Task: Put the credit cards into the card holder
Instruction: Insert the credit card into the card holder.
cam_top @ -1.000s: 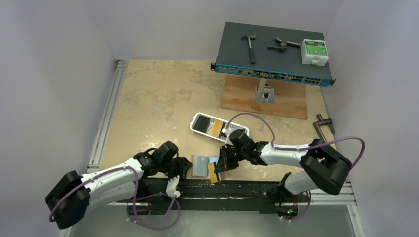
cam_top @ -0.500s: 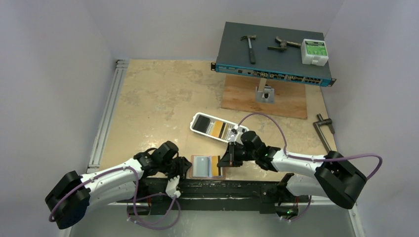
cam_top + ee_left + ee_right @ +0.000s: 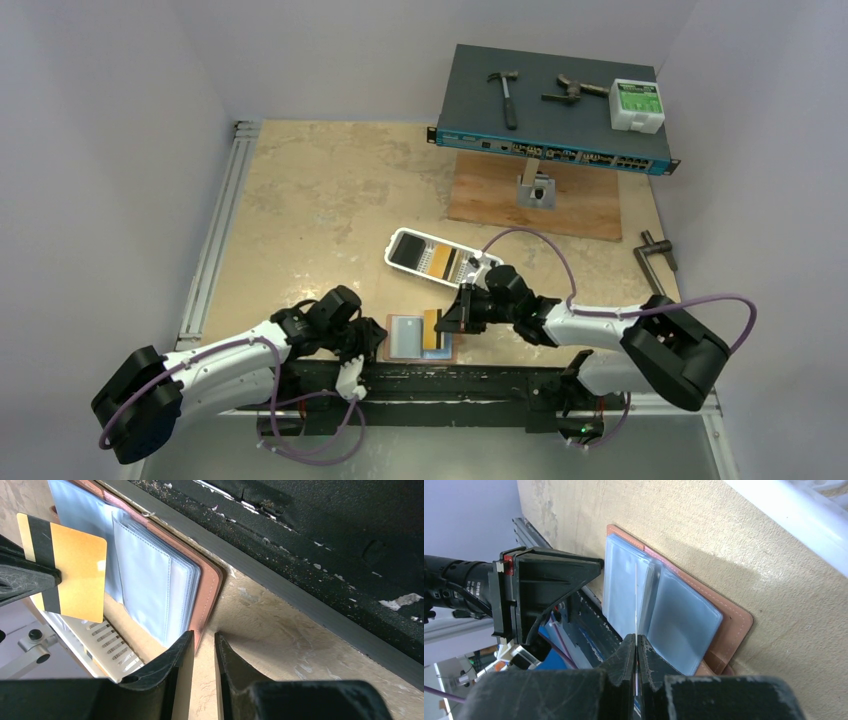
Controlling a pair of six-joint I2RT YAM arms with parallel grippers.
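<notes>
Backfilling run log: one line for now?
right gripper: shut on orange card | at open card holder | left gripper: open, beside it

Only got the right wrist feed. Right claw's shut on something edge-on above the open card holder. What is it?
Observer: An orange-yellow card with a black stripe, pinched in the right claw.
Operator: More cards left in the tray?
Observer: Yes, it holds a black card and an orange card.
Operator: Left claw gripping the card holder?
Observer: Doesn't look so; its jaws stand slightly apart beside the holder's edge, bare table between them.
</notes>
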